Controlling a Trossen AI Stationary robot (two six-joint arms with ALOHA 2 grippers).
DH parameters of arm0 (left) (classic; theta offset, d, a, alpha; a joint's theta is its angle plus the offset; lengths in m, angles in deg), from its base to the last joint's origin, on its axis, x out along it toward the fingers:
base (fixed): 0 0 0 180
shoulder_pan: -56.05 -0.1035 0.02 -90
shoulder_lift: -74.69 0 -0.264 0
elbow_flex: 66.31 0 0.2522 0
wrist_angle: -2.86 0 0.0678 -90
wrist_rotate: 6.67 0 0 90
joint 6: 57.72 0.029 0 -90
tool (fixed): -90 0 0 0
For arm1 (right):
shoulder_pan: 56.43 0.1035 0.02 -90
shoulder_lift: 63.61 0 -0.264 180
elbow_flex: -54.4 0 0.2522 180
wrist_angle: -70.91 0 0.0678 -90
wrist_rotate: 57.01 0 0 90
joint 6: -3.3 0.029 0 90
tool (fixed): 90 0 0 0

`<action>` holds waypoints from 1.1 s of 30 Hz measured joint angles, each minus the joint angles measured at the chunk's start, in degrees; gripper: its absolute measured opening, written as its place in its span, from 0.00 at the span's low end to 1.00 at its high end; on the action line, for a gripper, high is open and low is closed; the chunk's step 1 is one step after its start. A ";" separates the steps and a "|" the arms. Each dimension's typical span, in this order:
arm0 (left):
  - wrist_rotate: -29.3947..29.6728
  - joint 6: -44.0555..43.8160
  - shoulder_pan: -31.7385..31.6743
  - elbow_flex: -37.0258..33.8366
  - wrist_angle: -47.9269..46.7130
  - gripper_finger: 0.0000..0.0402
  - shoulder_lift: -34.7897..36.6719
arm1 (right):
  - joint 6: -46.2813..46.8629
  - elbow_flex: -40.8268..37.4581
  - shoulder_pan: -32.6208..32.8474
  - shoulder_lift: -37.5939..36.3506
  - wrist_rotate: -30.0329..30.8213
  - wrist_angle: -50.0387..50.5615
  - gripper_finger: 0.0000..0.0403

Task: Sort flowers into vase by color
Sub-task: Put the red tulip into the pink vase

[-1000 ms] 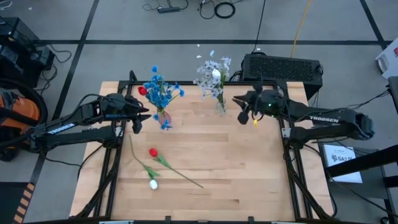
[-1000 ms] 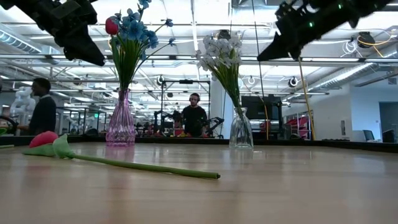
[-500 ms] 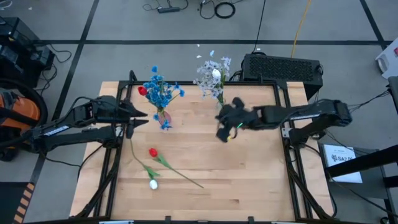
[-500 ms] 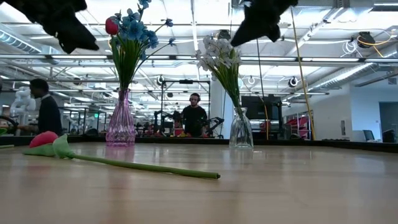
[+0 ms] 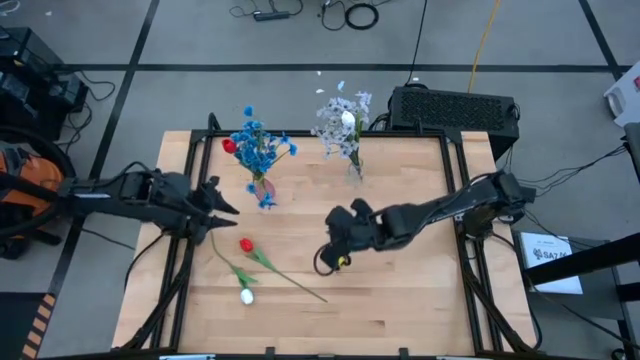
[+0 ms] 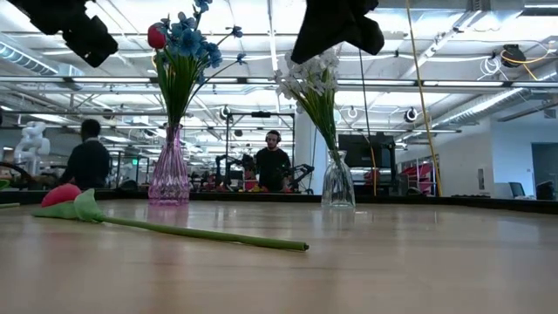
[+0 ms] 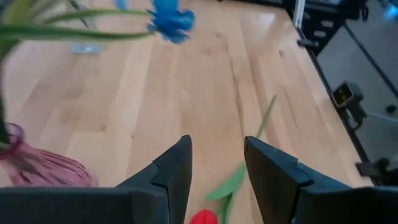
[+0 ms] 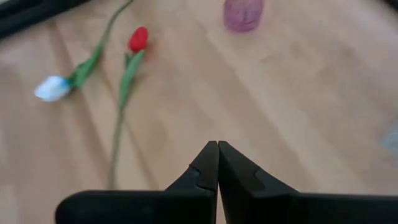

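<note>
— What stands in the vases?

— The pink vase (image 6: 169, 174) near the table's far left holds the bright blue flowers (image 5: 259, 147) and one red tulip bud (image 6: 157, 36). The clear vase (image 6: 337, 183), further right along the far edge, holds the pale lavender-white sprays (image 5: 342, 122); a white bud seems to sit among them, though the blooms blur together from above.

— And what lies loose?

— A red tulip (image 5: 246, 245) and a white tulip (image 5: 247, 296) lie on the wooden table (image 5: 400, 290), left of centre, their green stems apart. Both are outside any vase.

— The grippers?

— The left gripper (image 5: 225, 200) hovers over the table's left side, between the pink vase and the red tulip, its fingers (image 7: 176, 168) partly apart with nothing between them. The right gripper (image 5: 327, 257) reaches to the table's middle, above the boards just right of the red tulip's stem end, its fingers (image 8: 208, 163) pressed together and holding nothing.

— Any writing?

— A white sheet (image 5: 548, 253) right of the table carries dark print, too small to read.
</note>
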 joint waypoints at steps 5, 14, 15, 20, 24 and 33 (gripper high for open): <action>4.20 -3.39 6.01 0.00 -1.13 0.38 -1.88 | 5.91 2.03 2.17 3.55 -0.18 -2.75 0.00; 9.13 -16.01 11.61 0.04 -14.06 0.38 -4.40 | 1.68 14.74 2.12 15.30 -4.43 -6.50 0.00; 9.53 -16.41 11.79 0.04 -14.34 0.38 -4.40 | 0.86 16.81 1.81 17.07 -4.88 -6.39 0.00; 10.20 -16.65 12.23 0.04 -14.40 0.38 -4.32 | 0.46 28.17 -0.62 26.64 -7.56 -4.59 0.00; 10.22 -16.67 12.23 0.04 -14.40 0.38 -4.29 | -2.02 35.58 -2.46 33.58 -12.98 -3.54 0.00; 10.22 -16.69 12.23 0.04 -14.37 0.38 -4.29 | -3.86 41.03 -3.63 41.69 -21.22 -4.53 0.10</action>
